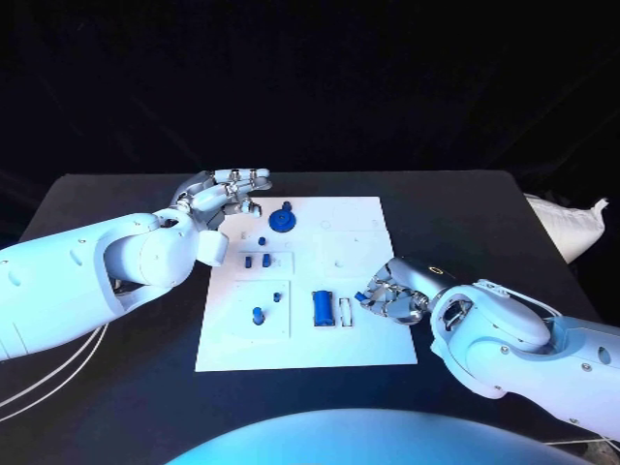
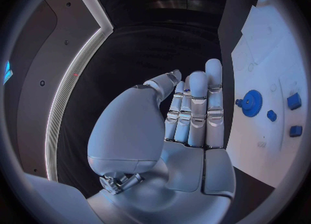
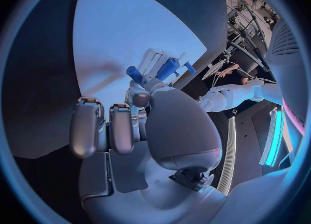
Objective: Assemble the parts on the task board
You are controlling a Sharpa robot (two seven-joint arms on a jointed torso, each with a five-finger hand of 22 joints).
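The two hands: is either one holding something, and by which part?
Left hand holds nothing. The right hand holds a small blue part at its fingertips.

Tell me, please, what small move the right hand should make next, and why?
Probably a short reach to place its small blue part in the empty white frame beside the long blue part on the task board. The right hand sits at the board's right edge, just beside that part, and holds a small blue part, though its fingertips are partly hidden. The left hand is up at the far left corner, fingers straight, empty.

This looks like a robotics lab: a black desk [image 1: 129, 208] stands before a black backdrop, a white task board [image 1: 359, 339] lies at its centre, and metal equipment frames [image 3: 249, 24] stand in the room behind.
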